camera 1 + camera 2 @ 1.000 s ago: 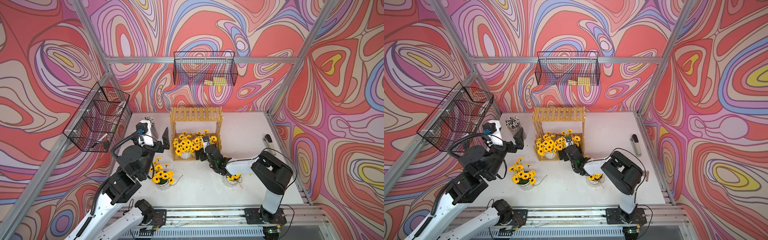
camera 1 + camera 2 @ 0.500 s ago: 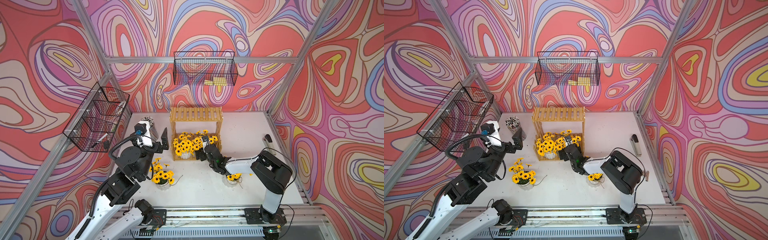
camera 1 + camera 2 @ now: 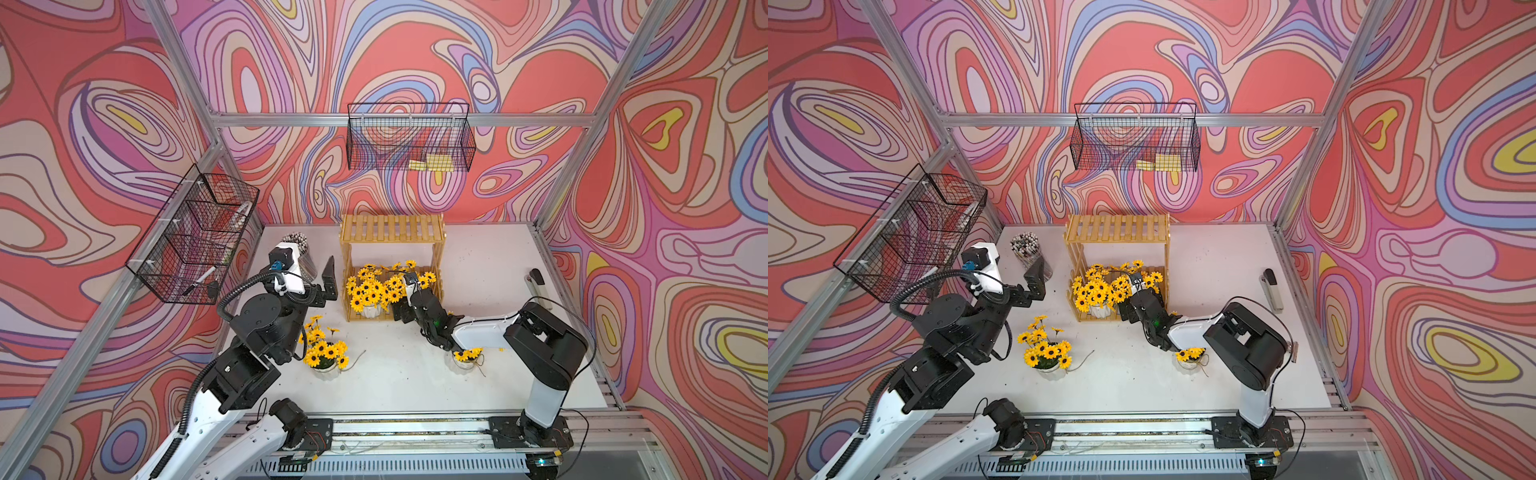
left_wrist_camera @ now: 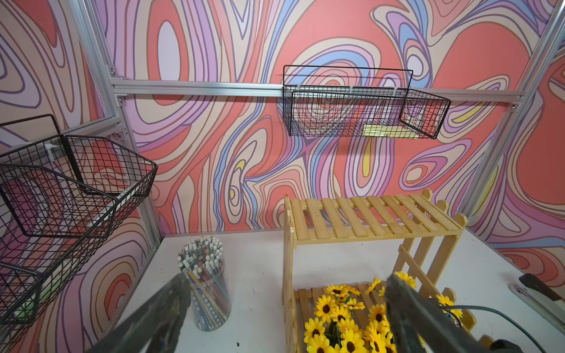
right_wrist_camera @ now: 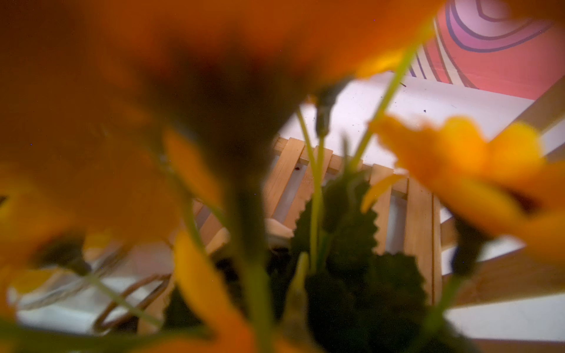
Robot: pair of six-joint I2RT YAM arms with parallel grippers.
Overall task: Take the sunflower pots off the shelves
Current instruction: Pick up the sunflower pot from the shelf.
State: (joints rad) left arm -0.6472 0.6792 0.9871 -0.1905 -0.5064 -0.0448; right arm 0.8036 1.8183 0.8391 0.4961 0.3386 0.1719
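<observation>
2 white ribbed pots of yellow sunflowers on yellowish wooden slatted rack's lower tier, mid-frame; 2 more pots on white table below. R gripper buried in blooms, can't tell if open/closed. L gripper spread wide, empty, left of rack.

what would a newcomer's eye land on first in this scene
The swirling red, pink and purple walls around the whole cell hit first. Next come the yellow sunflowers, a dense mass on the lower tier of the wooden rack at the back of the table, with the right arm reaching into it. A left pot and a right pot stand on the table in front.
</observation>
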